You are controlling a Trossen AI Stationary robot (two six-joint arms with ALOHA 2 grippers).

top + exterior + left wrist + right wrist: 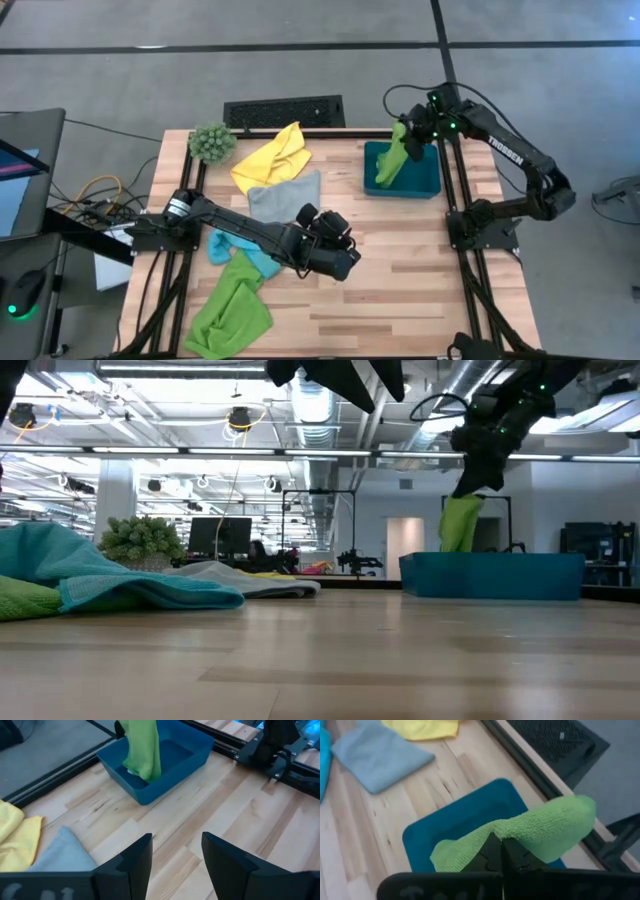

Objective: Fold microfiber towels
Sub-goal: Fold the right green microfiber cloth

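Nearest the front edge of the wooden surface (420, 290) we see a lime green towel (228, 315) lying crumpled at the left corner. Counting towels, we find five in all. Just behind the first, a light blue towel (240, 255) lies bunched, partly under the left arm. Behind that rests one grey towel (285, 198), folded flat, and touching its far edge is one yellow towel (271, 158), loosely heaped.

The fifth towel, a second lime green one (392, 163), hangs from the right hand (413, 133), whose fingers are pinched together on its upper end. Its lower end dangles into the one blue bin (425, 182) at the far right of the surface.

The left hand (175, 860) hovers above the middle of the surface, its two fingers apart and holding nothing.

One fuzzy green plant ball (212, 143) sits at the far left corner, near the yellow towel.
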